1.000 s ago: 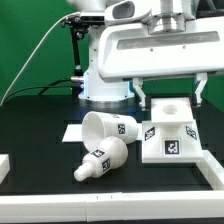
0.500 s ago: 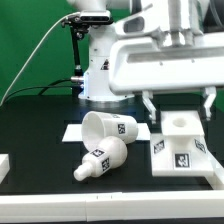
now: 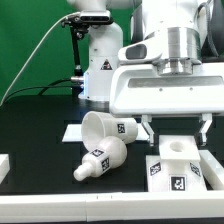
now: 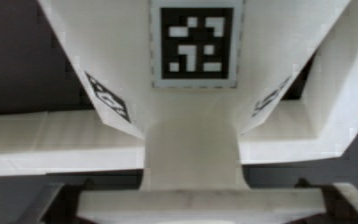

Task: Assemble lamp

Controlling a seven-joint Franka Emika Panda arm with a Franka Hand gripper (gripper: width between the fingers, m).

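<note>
Exterior view: base (image 3: 178, 165) has been lowered towards the table with claw (image 3: 175, 128), now near right on surface (image 3: 40, 130). Fingers flank base; I can't tell if clamped. Bulb (image 3: 103, 158) and shade (image 3: 108, 128) unmoved at left. I judge base is being staged.

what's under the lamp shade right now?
The marker board: a white corner shows beside the tipped-over shade, on the exterior view's left. The rest is covered by the shade.

On the exterior view's left, shade (image 3: 108, 127) and bulb (image 3: 104, 157) hem the base (image 3: 178, 168); table (image 3: 40, 125) beyond open.
</note>
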